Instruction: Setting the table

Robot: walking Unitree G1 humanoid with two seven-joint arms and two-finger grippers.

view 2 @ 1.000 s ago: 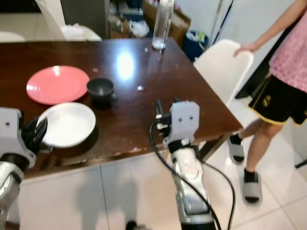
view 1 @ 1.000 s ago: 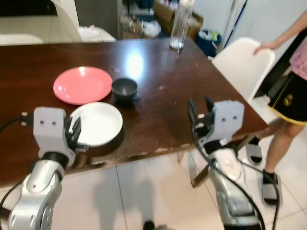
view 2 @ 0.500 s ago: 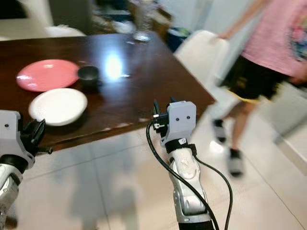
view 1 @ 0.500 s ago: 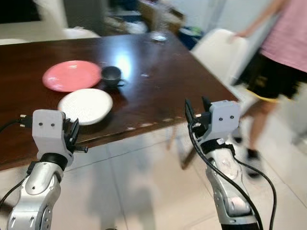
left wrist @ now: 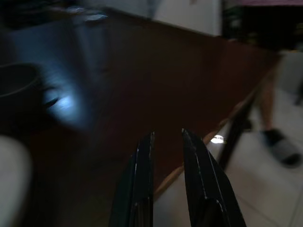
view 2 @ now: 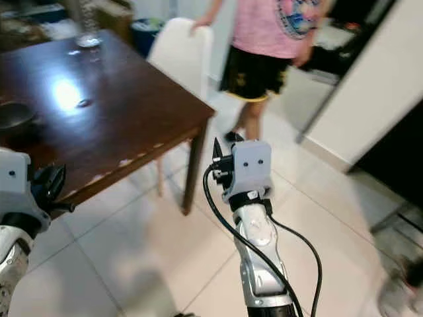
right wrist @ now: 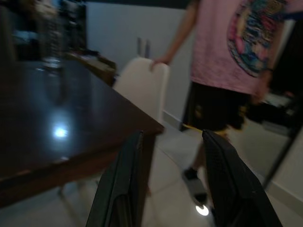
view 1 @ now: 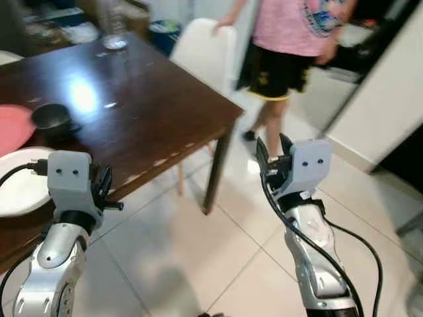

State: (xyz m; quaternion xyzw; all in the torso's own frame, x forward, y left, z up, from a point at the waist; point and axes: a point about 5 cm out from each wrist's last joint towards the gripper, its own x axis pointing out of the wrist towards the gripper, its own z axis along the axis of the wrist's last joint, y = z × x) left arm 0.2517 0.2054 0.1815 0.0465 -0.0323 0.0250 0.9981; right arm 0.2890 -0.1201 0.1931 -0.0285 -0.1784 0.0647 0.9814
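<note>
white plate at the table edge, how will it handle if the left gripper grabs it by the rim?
The white plate looks rigid and glazed, so probably slippery between two thin fingers and breakable if dropped on the tile floor. It lies flat near the table edge, so it should slide, not tip. The left gripper holds nothing now.

silver arms, grey boxy wrists, black cables, black two-fingered right claw point(view 1: 271, 146).

White plate point(view 1: 16, 191) flat near tabletop point(view 1: 152, 105) front edge, partly out of frame. Pink plate point(view 1: 10, 129) flat behind it. Dark cup point(view 1: 51, 117) upright just beside pink plate.
</note>
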